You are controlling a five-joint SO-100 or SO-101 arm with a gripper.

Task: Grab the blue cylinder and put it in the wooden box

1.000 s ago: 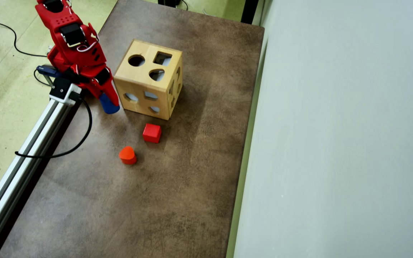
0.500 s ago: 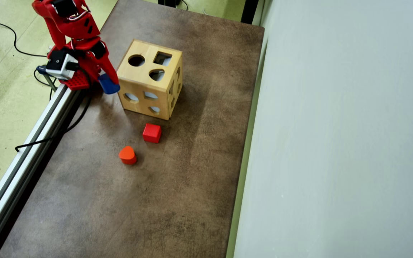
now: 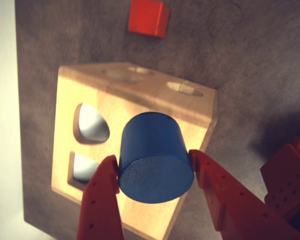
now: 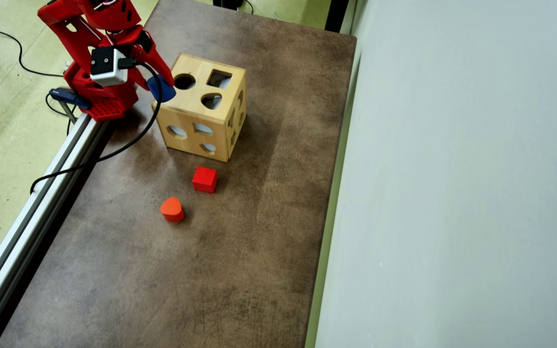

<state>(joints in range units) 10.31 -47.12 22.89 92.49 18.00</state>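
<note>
My red gripper is shut on the blue cylinder, one finger on each side of it. In the wrist view the cylinder hangs over the top face of the wooden box and hides part of it. From overhead, the gripper holds the blue cylinder at the left edge of the wooden box, just left of the round hole in its top. The top's square and rounded cut-outs are uncovered.
A red cube and an orange rounded block lie on the brown table in front of the box. An aluminium rail and a black cable run along the left edge. A pale wall bounds the right.
The arm has lifted the blue cylinder from above the table beside the box's left side up and toward the box's top, to its left top edge. The blocks and box have not moved.
</note>
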